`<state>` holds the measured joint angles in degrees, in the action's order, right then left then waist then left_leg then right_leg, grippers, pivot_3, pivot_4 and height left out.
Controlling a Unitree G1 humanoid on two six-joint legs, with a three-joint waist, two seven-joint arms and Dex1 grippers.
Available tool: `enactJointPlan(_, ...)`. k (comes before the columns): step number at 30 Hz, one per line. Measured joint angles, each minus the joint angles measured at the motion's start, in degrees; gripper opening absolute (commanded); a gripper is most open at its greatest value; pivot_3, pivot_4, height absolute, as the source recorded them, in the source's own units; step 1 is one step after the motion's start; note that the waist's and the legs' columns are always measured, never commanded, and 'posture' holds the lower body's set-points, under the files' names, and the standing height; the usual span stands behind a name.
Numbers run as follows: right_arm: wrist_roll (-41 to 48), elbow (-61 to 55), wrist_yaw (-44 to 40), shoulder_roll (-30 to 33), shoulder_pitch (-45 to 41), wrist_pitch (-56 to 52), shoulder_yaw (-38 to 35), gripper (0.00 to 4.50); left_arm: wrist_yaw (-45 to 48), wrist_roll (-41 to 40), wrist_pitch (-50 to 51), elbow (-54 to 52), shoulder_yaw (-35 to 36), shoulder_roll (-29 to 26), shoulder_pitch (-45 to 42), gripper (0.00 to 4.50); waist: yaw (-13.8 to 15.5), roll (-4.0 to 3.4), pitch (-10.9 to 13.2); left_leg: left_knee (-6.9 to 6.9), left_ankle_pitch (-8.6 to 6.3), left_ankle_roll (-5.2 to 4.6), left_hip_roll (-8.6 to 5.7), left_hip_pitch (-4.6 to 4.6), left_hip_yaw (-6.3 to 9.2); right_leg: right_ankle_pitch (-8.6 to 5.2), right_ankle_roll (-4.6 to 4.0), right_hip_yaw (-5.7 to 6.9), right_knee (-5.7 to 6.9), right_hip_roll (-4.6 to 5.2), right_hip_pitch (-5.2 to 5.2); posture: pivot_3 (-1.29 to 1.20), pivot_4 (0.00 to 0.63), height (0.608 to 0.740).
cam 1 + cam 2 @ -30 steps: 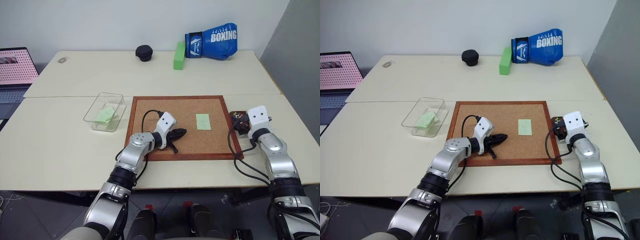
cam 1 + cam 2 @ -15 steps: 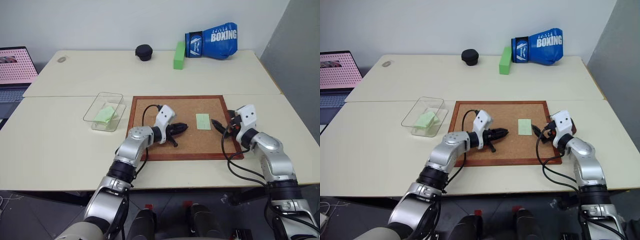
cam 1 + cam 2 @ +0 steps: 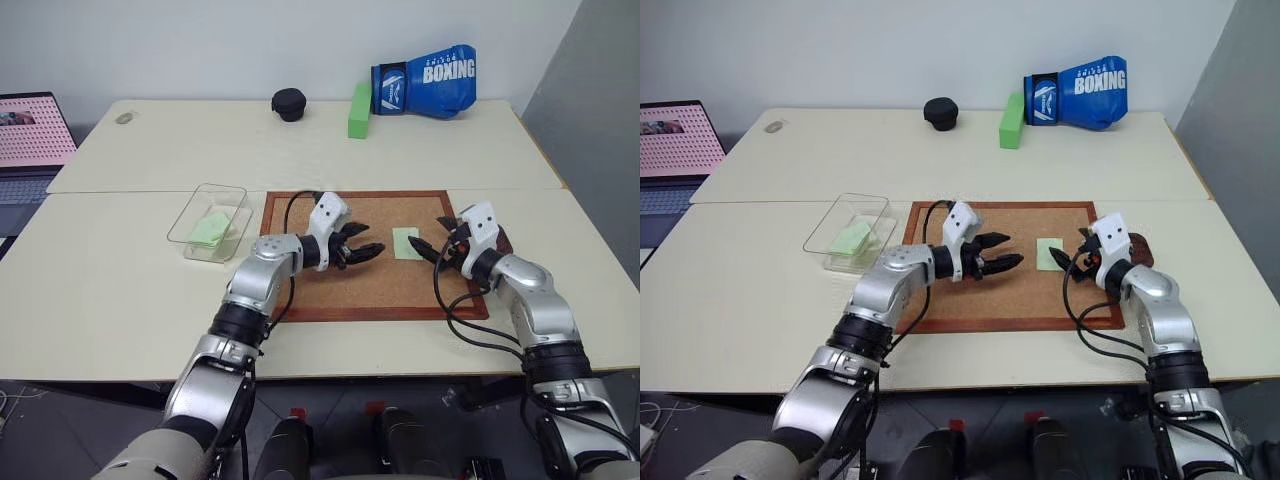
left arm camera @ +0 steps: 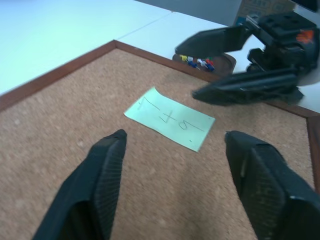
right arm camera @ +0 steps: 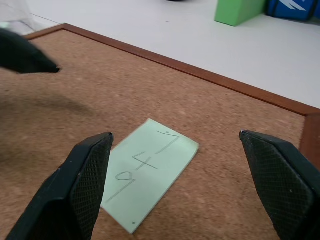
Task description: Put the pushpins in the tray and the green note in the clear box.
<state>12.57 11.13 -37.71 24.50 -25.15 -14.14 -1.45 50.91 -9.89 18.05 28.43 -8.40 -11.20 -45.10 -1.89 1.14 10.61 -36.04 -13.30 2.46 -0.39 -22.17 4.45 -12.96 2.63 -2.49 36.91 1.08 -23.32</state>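
A pale green note (image 3: 406, 243) with handwriting lies flat on the corkboard (image 3: 390, 285), between my two grippers. My left gripper (image 3: 368, 250) hovers just left of the note, open and holding nothing. My right gripper (image 3: 430, 248) hovers just right of it, also open and holding nothing. In the left wrist view the note (image 4: 170, 118) lies past my fingertips, and behind it stands the brown tray (image 4: 226, 62) with several coloured pushpins (image 4: 197, 62) in it. The clear box (image 3: 210, 222) stands left of the board with a green note inside.
At the table's far side lie a bright green block (image 3: 358, 110), a blue boxing glove (image 3: 425, 80) and a round black object (image 3: 288, 104). A laptop (image 3: 30, 135) sits at the far left.
My left gripper has opened, risen a little and edged toward the note. My right gripper has swung left from the tray to the note's right edge.
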Motion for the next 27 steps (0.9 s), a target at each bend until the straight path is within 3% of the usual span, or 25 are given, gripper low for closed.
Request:
enactJointPlan(2,0.23,-3.15,-0.84,0.48,2.24,-1.21,0.41,4.28,0.05,1.21,-2.45,4.17,-0.23,0.09,-2.22,4.38,0.03,0.0,0.0,0.0,0.0,0.0,-0.01,-0.03,0.0,0.0,0.01,0.0,-0.02,0.0,-0.01,0.0,0.15,0.74)
enactJointPlan(13,0.25,-7.27,2.87,0.94,3.96,-4.16,-0.28,4.28,1.36,6.97,-17.64,37.59,-0.7,6.72,-18.74,4.38,-0.05,0.08,0.05,-0.03,0.0,0.0,-0.04,-0.48,0.0,0.01,0.03,0.03,-0.03,0.0,-0.37,0.0,0.15,0.74)
enactJointPlan(27,0.73,-19.17,6.87,0.75,10.6,-8.68,-1.81,4.28,-3.07,13.6,-21.22,47.38,-0.03,9.89,-23.19,4.38,0.04,0.09,0.05,-0.1,0.0,0.0,-0.05,-0.73,0.01,0.05,0.09,0.0,0.11,-0.01,-0.69,0.0,0.15,0.74)
